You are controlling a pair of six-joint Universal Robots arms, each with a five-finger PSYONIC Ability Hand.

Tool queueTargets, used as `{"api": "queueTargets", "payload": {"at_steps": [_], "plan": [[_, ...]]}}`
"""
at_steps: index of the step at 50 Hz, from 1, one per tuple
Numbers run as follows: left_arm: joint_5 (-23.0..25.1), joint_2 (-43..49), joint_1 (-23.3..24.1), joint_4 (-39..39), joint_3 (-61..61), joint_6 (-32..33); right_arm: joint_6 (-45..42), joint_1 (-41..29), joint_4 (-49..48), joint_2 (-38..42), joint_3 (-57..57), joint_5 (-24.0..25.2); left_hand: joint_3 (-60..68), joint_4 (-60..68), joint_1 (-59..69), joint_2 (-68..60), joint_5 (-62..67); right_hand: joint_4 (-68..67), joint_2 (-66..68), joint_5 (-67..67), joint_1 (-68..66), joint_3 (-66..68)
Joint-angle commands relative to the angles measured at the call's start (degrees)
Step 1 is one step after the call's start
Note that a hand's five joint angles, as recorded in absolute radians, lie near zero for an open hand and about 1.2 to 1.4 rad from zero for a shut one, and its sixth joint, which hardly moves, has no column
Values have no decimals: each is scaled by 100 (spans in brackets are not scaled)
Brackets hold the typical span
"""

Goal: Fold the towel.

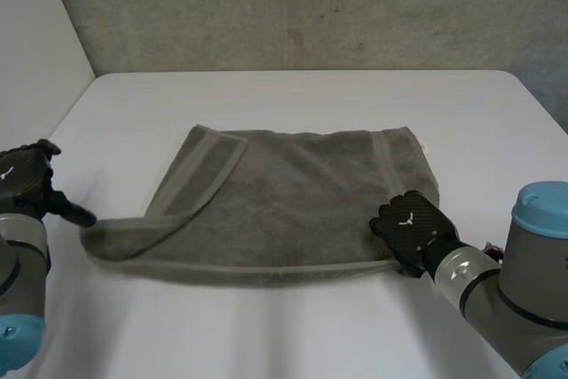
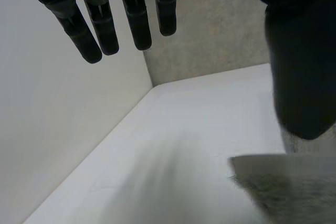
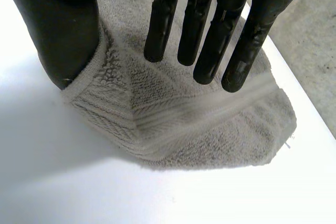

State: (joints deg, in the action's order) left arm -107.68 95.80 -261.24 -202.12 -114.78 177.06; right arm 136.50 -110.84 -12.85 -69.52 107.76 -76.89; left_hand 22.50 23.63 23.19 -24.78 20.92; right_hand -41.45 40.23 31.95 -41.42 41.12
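Note:
A grey towel (image 1: 293, 201) lies folded on the white table (image 1: 311, 95), with one flap turned over at its far left. My left hand (image 1: 27, 182) hovers just off the towel's near left corner. In the left wrist view that hand (image 2: 136, 24) has straight, spread fingers holding nothing, and the towel corner (image 2: 294, 192) lies below its thumb. My right hand (image 1: 410, 226) rests over the near right corner. In the right wrist view, its fingers (image 3: 205, 30) hang straight above the towel (image 3: 210, 124), and its thumb touches the towel's edge. It is open too.
A grey concrete wall (image 1: 311, 6) runs behind the table, and a white wall (image 1: 35, 33) stands at its left. Bare tabletop surrounds the towel, widest at the back and along the front edge.

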Motion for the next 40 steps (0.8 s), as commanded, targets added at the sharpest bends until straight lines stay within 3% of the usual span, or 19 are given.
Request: {"api": "queueTargets", "payload": {"at_steps": [1, 8, 10, 11, 15, 16, 18, 23, 31, 40], "plan": [[28, -202, -59, 15, -282, 4, 8, 27, -51, -140, 8, -212, -488, -601, -557, 716, -1330, -711, 833, 661, -714, 744], [274, -677, 187, -11, -282, 13, 341, 19, -166, -351, 43, -221, -488, -601, -557, 716, -1330, -363, 484, 313, -365, 396], [798, -826, 284, -11, -247, 30, 472, 10, -166, -360, 43, -212, -454, -568, -524, 683, -1297, -379, 500, 329, -381, 412], [801, -826, 284, -11, -247, 30, 474, 10, -166, -360, 43, -212, -454, -568, -523, 683, -1296, -379, 501, 329, -382, 412], [1948, -879, 337, 24, -273, 196, 667, -34, -166, -369, 52, -212, -354, -467, -423, 582, -1196, -312, 434, 262, -315, 345], [1953, -879, 337, 24, -273, 197, 676, -52, -166, -369, 52, -212, -353, -467, -422, 582, -1195, -262, 383, 212, -264, 295], [2801, -897, 328, 155, -317, 547, 676, -69, -166, -360, 52, -212, -253, -367, -322, 482, -1095, -211, 333, 161, -214, 244], [3480, -879, 302, 567, -413, 1214, 676, -69, -166, -308, 52, -212, -101, -215, -170, 330, -943, -177, 299, 127, -180, 210], [3491, -424, 267, 1113, -466, 2226, 676, -52, -166, -290, 52, -212, -84, -198, -153, 313, -926, -160, 282, 110, -163, 193], [2973, -158, 346, 1246, -633, 2772, 685, 18, -192, -290, 52, -212, -84, -198, -153, 313, -926, -210, 332, 161, -213, 243]]}}
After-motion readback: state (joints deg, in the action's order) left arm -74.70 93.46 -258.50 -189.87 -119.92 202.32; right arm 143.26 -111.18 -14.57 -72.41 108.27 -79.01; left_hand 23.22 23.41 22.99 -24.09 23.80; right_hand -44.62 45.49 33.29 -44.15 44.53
